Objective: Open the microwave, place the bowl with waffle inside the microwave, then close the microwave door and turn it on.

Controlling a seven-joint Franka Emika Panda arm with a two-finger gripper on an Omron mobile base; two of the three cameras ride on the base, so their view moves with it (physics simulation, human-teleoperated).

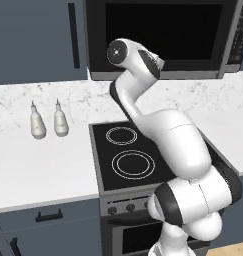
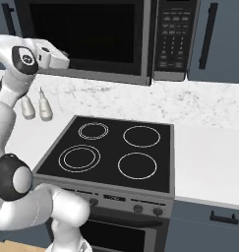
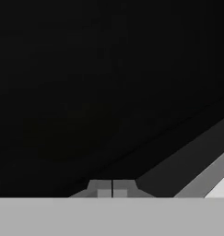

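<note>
The gripper (image 3: 112,189) is closed on nothing, its two dark fingertips (image 3: 100,188) pressed together, right up against the dark glass of the microwave door (image 2: 86,34). One microwave (image 1: 163,37) hangs on the wall, door slightly ajar, directly ahead of the gripper. Its button panel (image 2: 172,37) lies well to the gripper's right. Below the gripper sits one black stove (image 2: 116,152) with four white rings. Two white bottles (image 1: 47,121) stand upright side by side on the white counter (image 1: 38,165), below and to the gripper's left. One blue-grey cabinet door (image 1: 40,40) with a black handle hangs to the gripper's left.
</note>
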